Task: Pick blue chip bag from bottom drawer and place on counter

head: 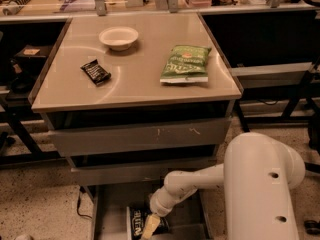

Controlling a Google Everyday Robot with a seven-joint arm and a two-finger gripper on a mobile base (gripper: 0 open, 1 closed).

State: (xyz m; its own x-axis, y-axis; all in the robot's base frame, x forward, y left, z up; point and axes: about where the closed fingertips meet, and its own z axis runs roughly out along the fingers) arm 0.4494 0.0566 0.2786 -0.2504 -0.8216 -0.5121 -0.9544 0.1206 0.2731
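Observation:
The blue chip bag (136, 225) lies in the open bottom drawer (111, 204), near its front, dark with white lettering and partly cut off by the frame's lower edge. My gripper (150, 227) reaches down into the drawer from the white arm on the right and sits right over the bag's right side, touching or nearly touching it. The counter (135, 79) is the beige top of the cabinet, above the two upper grey drawers.
On the counter lie a green chip bag (185, 63), a small black candy bar wrapper (95, 71) and a white bowl (118, 37). My white arm housing (260, 184) fills the lower right. Dark shelving stands left and right of the cabinet.

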